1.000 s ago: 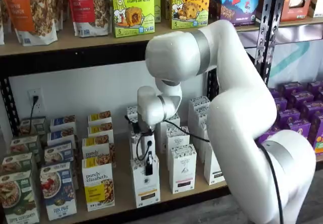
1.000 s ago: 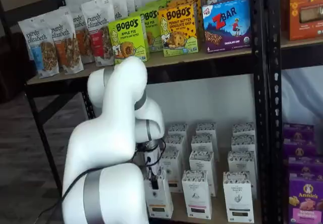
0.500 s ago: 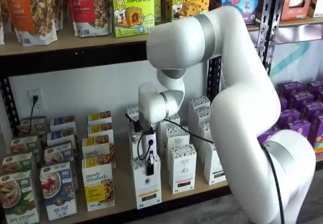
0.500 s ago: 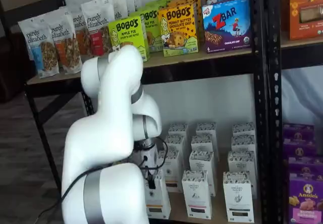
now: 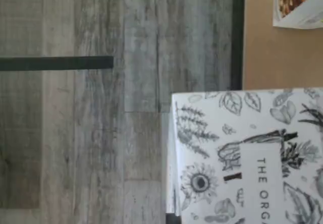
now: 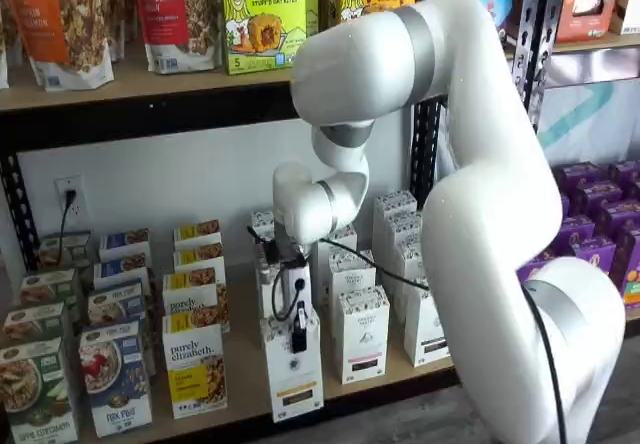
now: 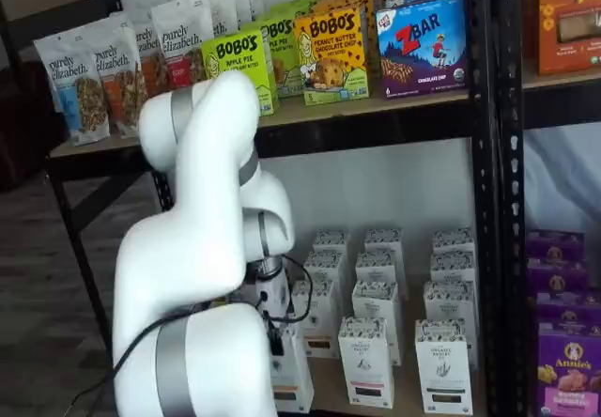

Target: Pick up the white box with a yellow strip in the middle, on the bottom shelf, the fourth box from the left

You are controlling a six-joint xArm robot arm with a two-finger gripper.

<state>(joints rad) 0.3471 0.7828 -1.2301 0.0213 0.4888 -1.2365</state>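
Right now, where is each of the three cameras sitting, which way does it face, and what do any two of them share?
Wrist view: on the wrist, looking down at the white box and the floor; no robot parts show.
Shelf view: in front of the shelves, facing them; the arm and gripper show.
Shelf view: in front, off to one side; the arm fills the foreground.
Shared: both shelf views show that white box.

Upper shelf has green BOBO'S Apple Pie box (image 6: 264, 16) and blue ZBAR box (image 7: 423, 45) – easy reads. Lower left, purely elizabeth. box (image 6: 196, 370).
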